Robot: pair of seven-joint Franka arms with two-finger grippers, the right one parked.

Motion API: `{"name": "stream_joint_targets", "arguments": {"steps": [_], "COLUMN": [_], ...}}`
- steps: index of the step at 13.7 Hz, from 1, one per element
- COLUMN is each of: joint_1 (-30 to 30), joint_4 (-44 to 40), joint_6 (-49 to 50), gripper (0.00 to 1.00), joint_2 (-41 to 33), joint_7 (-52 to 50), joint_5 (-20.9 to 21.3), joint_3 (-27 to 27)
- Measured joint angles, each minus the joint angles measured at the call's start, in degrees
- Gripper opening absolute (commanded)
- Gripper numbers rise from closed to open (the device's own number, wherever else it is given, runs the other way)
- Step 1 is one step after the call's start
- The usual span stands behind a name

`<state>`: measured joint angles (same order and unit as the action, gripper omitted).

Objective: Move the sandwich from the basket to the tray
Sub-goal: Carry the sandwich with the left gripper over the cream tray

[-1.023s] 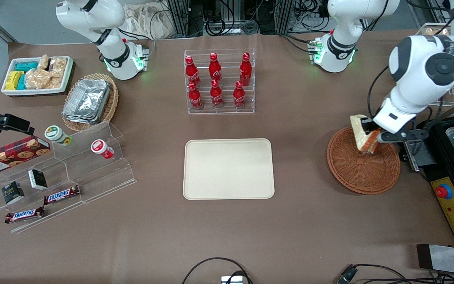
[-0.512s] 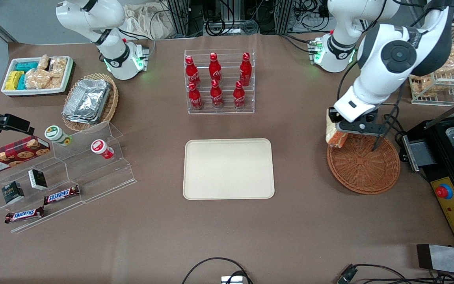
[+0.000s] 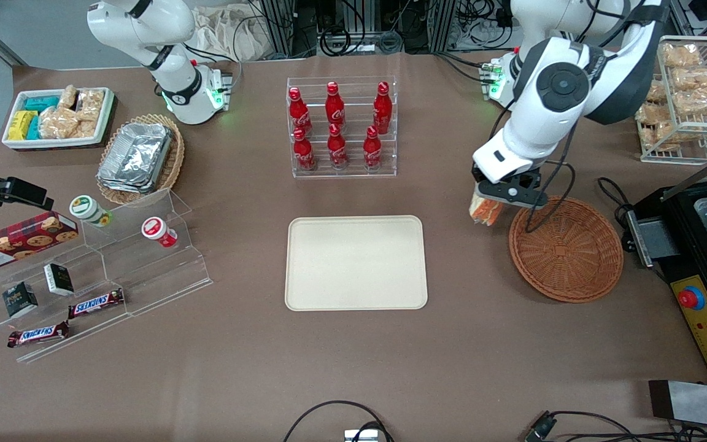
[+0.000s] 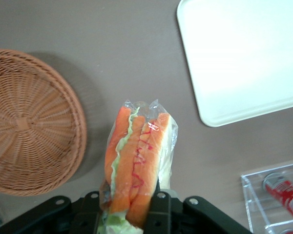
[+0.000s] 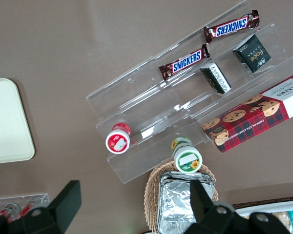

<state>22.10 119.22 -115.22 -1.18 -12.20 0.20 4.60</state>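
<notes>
The sandwich (image 3: 486, 210) in clear wrap hangs in the air between the basket (image 3: 566, 249) and the tray (image 3: 356, 263), held up off the table. My gripper (image 3: 493, 197) is shut on the sandwich (image 4: 136, 165), whose orange and green filling edge points away from the fingers (image 4: 162, 212). The round reddish-brown wicker basket (image 4: 27, 126) holds nothing. The cream tray (image 4: 244, 53) lies flat and bare, toward the parked arm's end from the gripper.
A clear rack of red cola bottles (image 3: 341, 126) stands farther from the front camera than the tray. A white wire rack of snack bags (image 3: 688, 98) and a black machine (image 3: 706, 245) stand at the working arm's end. Acrylic shelves with snacks (image 3: 83, 270) lie toward the parked arm's end.
The gripper has lifted the sandwich out of the basket and carried it sideways past the basket's rim toward the tray. The basket is now empty.
</notes>
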Motion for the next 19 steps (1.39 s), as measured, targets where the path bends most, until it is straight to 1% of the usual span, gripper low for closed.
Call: {"name": "stream_joint_targets", "arguments": {"steps": [4,9,14,19], "joint_1": [4.1,7.2,9.8,10.3], "joint_4": [-8.2,-17.0,-23.2,-27.4], "joint_6": [-0.2,-0.3,-0.3,-0.5], "gripper": [0.30,0.30,0.30,0.30], "joint_2": [8.9,18.3,25.4,31.3], "joint_7": [-7.5,-13.2,-16.2,-17.5], "joint_5": [0.0,0.0,0.1,0.9], "joint_3": [0.0,0.0,-0.1,-0.2]}}
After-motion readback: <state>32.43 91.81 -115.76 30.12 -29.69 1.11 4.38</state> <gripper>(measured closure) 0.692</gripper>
